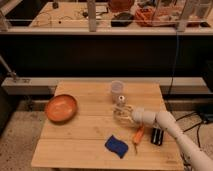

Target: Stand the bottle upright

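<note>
The bottle (pixel 117 91) is pale and translucent and stands upright near the far middle of the wooden table (pixel 80 150). My gripper (pixel 121 113) is just in front of it, toward the near side, at the end of the white arm (pixel 165 125) that reaches in from the lower right. I cannot tell whether the gripper touches the bottle.
An orange bowl (pixel 61 107) sits at the table's left. A blue sponge (pixel 117 146) lies near the front middle. A thin orange object (pixel 137 136) and a black object (pixel 157 136) lie under the arm on the right. A dark shelf runs behind the table.
</note>
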`<state>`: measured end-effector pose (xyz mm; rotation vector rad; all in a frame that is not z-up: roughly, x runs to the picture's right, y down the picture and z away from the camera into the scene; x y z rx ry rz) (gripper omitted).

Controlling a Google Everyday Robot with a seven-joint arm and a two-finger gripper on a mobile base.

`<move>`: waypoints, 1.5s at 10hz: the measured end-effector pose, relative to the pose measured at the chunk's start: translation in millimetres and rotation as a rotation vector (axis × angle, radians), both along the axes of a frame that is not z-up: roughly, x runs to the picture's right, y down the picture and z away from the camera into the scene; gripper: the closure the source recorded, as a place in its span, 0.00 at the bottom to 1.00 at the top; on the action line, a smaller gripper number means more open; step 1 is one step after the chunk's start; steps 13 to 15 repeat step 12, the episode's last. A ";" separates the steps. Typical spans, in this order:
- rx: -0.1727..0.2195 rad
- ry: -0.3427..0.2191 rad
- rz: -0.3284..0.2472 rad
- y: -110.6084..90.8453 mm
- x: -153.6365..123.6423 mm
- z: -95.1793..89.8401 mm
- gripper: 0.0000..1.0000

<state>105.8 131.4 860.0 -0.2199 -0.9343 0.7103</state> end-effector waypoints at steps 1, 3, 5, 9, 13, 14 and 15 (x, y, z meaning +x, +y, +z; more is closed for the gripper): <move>0.002 0.000 0.003 -1.1 0.0 0.3 0.20; 0.004 0.001 0.002 -0.5 1.7 1.1 0.20; 0.004 -0.001 -0.004 1.4 2.6 1.2 0.20; 0.007 0.002 -0.007 2.3 4.5 2.1 0.20; 0.010 0.001 -0.014 3.6 6.0 2.2 0.20; 0.010 0.001 -0.014 3.6 6.0 2.2 0.20; 0.010 0.001 -0.014 3.6 6.0 2.2 0.20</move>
